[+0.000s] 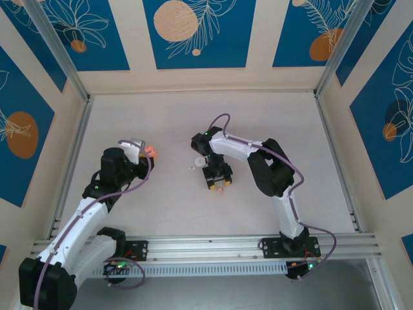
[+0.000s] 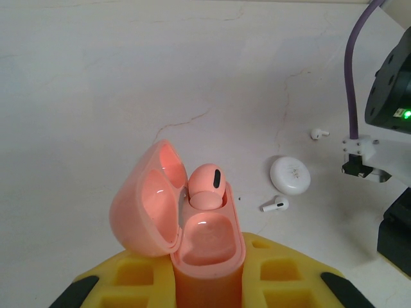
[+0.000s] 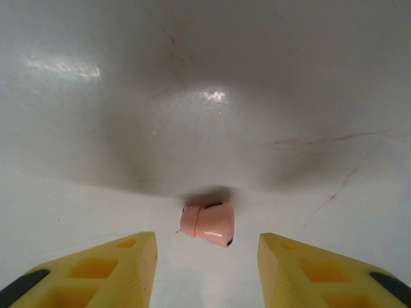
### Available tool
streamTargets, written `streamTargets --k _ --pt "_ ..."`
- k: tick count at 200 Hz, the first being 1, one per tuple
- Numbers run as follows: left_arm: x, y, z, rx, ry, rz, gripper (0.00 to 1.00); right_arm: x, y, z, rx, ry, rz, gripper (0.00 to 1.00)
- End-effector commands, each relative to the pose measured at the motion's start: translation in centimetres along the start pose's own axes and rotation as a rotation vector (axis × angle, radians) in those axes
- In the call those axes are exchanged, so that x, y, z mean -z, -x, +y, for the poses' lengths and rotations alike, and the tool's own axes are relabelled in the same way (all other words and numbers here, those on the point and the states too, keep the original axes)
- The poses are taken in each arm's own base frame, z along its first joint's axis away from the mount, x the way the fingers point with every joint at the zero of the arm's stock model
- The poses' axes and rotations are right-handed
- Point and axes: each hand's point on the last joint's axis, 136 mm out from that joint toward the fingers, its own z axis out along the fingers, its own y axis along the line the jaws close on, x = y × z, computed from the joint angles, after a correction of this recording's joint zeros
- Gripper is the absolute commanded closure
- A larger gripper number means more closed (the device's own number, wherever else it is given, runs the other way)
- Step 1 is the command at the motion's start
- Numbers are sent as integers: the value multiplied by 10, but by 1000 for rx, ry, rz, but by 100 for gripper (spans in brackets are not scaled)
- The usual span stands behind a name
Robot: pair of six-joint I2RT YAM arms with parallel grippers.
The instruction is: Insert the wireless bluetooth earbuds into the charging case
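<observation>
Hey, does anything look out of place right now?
One pink earbud lies loose on the table between the open fingers of the right gripper, though the pink case held by the left gripper has an empty slot. Two white earbuds lie scattered near the white disc.

Table (image 1: 148, 123): pale off-white surface, glossy under light. Thin brownish hairline veins (image 2: 186, 120) cross it, seen in both wrist views. Enclosure walls (image 1: 193, 81): beige, set with blue panels (image 1: 226, 39) bearing white leaf outlines and orange circles (image 1: 175, 20). Aluminium posts (image 1: 58, 51) at both far corners. Slotted aluminium rail (image 1: 206, 244) along near table edge.
</observation>
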Motion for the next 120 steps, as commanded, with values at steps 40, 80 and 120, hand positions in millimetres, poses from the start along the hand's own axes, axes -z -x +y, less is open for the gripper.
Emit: streamTargets --k 40,80,120 --pt "4 7 0 0 -3 -23 87 -13 0 6 31 -19 26 60" --pt "6 8 0 -1 -1 -22 87 -20 0 5 35 -35 36 62" --pt "6 7 0 1 -1 -19 87 -24 -4 0 31 -61 51 63"
